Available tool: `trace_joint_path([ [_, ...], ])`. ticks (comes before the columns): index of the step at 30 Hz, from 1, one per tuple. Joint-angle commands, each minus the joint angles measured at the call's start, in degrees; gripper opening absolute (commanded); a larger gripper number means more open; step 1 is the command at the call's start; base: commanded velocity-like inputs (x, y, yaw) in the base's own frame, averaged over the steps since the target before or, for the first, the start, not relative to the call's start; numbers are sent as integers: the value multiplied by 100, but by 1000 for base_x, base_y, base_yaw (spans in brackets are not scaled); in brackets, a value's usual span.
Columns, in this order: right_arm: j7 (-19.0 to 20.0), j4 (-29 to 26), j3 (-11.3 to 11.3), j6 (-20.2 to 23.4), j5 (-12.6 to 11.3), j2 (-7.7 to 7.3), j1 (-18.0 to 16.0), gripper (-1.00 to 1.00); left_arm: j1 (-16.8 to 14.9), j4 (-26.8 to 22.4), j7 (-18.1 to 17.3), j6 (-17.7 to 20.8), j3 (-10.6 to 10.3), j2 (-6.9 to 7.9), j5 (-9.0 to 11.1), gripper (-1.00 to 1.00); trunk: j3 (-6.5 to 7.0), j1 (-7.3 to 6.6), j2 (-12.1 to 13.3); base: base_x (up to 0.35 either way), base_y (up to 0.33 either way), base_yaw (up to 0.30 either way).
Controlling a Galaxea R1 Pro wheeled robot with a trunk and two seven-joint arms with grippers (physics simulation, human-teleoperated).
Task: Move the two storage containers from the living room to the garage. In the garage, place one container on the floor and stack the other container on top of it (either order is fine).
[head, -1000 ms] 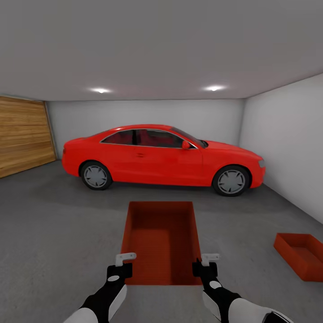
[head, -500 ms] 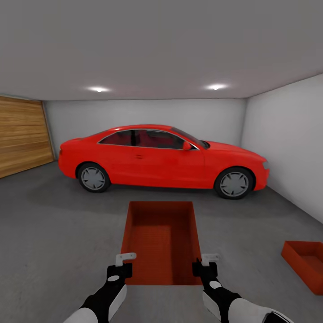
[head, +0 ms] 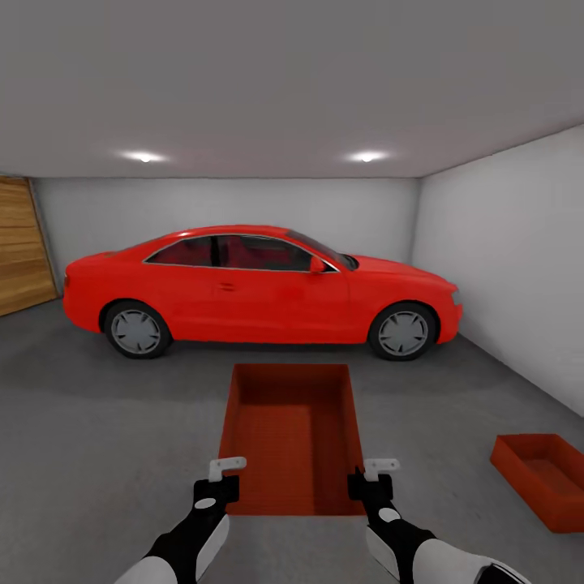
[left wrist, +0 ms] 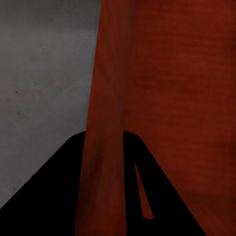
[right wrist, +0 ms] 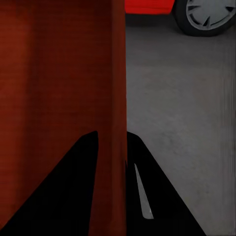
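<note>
While both end effectors grip one container (head: 292, 438), second container (head: 542, 478) on floor (head: 105, 422).

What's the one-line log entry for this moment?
place: garage | left gripper: shut on held container wall | right gripper: shut on opposite wall | second container: on floor, right | car: ahead
</note>
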Motion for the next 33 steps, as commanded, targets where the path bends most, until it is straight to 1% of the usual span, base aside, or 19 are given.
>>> trace_joint_path([
  [1, 14, -22, -321, -13, 67, -35, -4, -100, -1, 3, 38, 0, 141, 268, 109, -100, -1, 5, -2, 321, 0, -280],
  [33, 19, -22, -321, -13, 67, -44, -4, -100, -1, 11, 38, 0, 142, 269, 116, -100, -1, 5, -2, 321, 0, -282],
])
